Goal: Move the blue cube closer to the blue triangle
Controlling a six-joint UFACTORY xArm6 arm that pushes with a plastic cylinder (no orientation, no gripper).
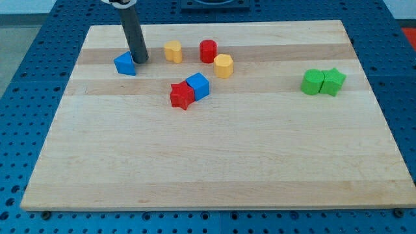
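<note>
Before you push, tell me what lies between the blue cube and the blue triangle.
Nothing visible lies on the straight line from the blue cube to the blue triangle. The red star touches the cube's lower-left side, just below that line. My tip rests at the triangle's right edge, at the path's far end.

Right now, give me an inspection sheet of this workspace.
Surface: wooden board, flat, on a blue perforated table.
Job's things: blue cube touching red star; blue triangle at the view's upper left.
Clutter: two yellow blocks, red cylinder, two green blocks touching.
Tool: my tip just right of the blue triangle.
Cables: nothing seen.
Surroundings: dark blue fixture at the top edge, red object at the right edge, grey floor at the upper corners.
</note>
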